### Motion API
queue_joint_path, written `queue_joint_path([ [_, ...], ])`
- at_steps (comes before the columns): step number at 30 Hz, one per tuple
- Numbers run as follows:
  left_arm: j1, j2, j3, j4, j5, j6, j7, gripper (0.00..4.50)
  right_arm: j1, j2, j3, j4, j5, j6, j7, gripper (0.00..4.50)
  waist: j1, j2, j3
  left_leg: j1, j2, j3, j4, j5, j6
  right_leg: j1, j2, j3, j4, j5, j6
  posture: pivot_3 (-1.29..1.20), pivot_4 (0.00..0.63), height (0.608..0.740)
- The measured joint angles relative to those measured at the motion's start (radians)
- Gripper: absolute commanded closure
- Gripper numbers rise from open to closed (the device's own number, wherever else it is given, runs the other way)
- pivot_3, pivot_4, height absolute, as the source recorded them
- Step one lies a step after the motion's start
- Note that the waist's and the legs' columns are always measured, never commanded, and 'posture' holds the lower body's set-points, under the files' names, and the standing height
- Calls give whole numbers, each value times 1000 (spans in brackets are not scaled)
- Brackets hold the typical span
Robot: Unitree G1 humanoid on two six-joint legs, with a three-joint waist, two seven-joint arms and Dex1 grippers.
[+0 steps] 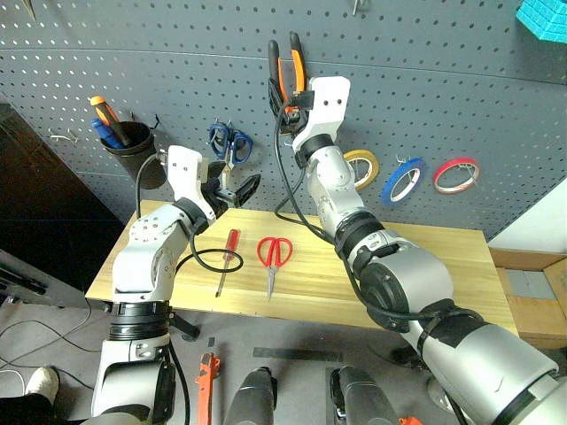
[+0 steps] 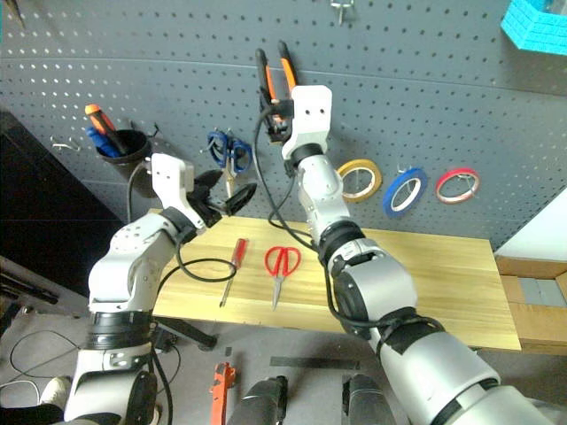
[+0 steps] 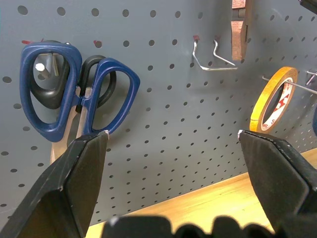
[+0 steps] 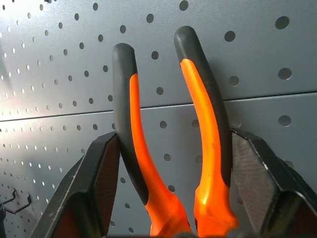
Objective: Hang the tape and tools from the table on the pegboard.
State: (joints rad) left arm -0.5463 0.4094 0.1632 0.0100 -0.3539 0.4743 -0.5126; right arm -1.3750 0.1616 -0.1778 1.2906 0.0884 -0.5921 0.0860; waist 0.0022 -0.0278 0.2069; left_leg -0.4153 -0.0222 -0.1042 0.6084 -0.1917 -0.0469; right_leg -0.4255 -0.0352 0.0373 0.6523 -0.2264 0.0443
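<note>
Pliers (image 1: 291,75), orange-and-black handled, sit high in the upper centre of the head view, handles up, flat against the pegboard (image 1: 443,80). Your right gripper (image 1: 295,99) is clenched on them: the wrist view shows a finger pressed to the outer side of each handle. No hook is visible behind them there, so I cannot tell whether they are caught on one.

Recommended handling: judge the hook position from the head view, settle one handle or the gap between them over a hook, and release only when the weight appears to rest on the board. If the jaws open early, the tool would likely drop to the table (image 1: 443,266).

Your left gripper (image 1: 232,192) stands released and empty at left centre, above the table's far edge, facing the blue-handled scissors (image 3: 74,94) on the board. Keep it where it is.

Blue tape (image 1: 403,180) hangs at right of centre, between the yellow roll (image 1: 364,168) and the red-pink roll (image 1: 455,174). Red-handled scissors (image 1: 274,259) and screwdriver (image 1: 226,259) lie side by side on the table, lower centre, not yet hung.
</note>
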Motion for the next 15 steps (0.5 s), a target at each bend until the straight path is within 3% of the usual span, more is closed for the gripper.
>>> queue_joint_path([
  [15, 33, 7, 22, -13, 0, 0, 20, 0, -130, -3, -98, 41, 92, 375, 43, 1683, 9, 0, 0, 1, 0, -3, 0, 2, -2, 0, 0, -3, 6, -2, -3, 230, 174, 740],
])
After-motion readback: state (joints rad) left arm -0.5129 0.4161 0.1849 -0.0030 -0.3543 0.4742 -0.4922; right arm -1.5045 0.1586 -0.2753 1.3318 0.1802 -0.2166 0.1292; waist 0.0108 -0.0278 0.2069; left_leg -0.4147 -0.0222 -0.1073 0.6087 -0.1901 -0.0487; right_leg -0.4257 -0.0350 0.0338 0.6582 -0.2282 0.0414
